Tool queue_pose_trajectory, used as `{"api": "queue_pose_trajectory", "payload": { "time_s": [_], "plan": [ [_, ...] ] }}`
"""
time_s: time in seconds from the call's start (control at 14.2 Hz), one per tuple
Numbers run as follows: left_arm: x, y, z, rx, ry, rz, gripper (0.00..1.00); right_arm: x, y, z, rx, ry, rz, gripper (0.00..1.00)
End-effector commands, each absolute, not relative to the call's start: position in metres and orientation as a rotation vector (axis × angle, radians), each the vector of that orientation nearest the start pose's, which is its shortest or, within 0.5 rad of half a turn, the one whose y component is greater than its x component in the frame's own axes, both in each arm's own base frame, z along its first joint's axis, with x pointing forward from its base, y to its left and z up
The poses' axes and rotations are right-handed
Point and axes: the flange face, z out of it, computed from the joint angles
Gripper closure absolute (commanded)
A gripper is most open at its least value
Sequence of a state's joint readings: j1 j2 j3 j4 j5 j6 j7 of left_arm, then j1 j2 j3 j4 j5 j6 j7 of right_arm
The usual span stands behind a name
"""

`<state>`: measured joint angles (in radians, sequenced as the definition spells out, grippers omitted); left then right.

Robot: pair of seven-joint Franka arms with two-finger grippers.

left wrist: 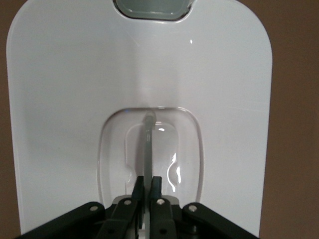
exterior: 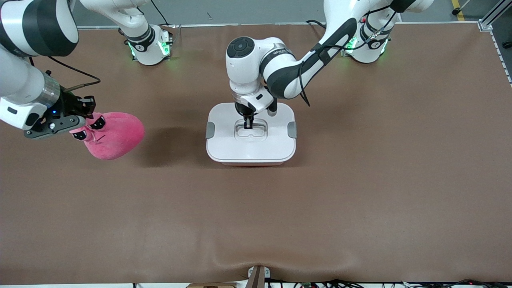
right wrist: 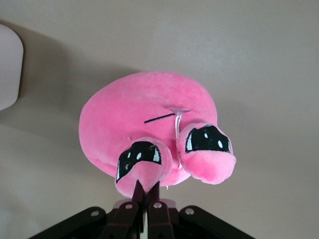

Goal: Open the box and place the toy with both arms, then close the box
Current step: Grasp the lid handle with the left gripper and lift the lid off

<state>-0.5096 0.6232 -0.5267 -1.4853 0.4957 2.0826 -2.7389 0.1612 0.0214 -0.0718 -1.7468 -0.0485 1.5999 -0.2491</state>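
A box (exterior: 251,136) sits on the middle of the table (exterior: 360,200) with its lid (exterior: 224,144) on. The left gripper (exterior: 249,123) reaches down into the recess at the lid's centre, pinching the handle (left wrist: 148,144) there. Toward the right arm's end of the table, the right gripper (exterior: 82,116) holds a toy (exterior: 114,136) up above the tabletop, well apart from the box.

A brown mat-covered table (exterior: 360,208) carries one thing directly: the pale pink box (exterior: 251,138), its white lid on, standing midway between the two arms' ends of the table.
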Motion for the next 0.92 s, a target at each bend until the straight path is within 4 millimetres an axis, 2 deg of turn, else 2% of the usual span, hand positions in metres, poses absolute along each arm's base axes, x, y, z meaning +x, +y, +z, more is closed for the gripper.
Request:
{"api": "queue_pose_trajectory", "payload": {
  "time_s": [0.0,0.14,0.28,0.49,0.56,0.63,0.71,0.85],
  "plan": [
    [0.438,-0.564,0.371,-2.258,-2.378,-0.246,1.0,0.555,0.055,0.538,-3.102,-0.601,0.252,1.0],
    [0.435,-0.561,0.397,-2.277,-2.381,-0.27,1.0,0.555,0.056,0.537,-3.098,-0.602,0.254,1.0],
    [0.429,-0.557,0.415,-2.33,-2.305,-0.287,1.0,0.56,0.057,0.532,-3.09,-0.597,0.247,1.0],
    [0.442,-0.538,0.429,-2.366,-2.206,-0.234,1.0,0.559,0.071,0.53,-3.067,-0.705,0.25,1.0],
    [0.453,-0.524,0.44,-2.367,-2.208,-0.224,1.0,0.559,0.075,0.532,-3.06,-0.733,0.242,1.0],
    [0.471,-0.503,0.452,-2.369,-2.2,-0.202,1.0,0.558,0.083,0.532,-3.054,-0.754,0.244,1.0],
    [0.481,-0.488,0.458,-2.392,-2.15,-0.126,1.0,0.556,0.098,0.531,-3.046,-0.794,0.244,1.0],
    [0.517,-0.436,0.477,-2.374,-2.137,-0.052,1.0,0.552,0.119,0.533,-3.034,-0.853,0.234,1.0]
  ]
}}
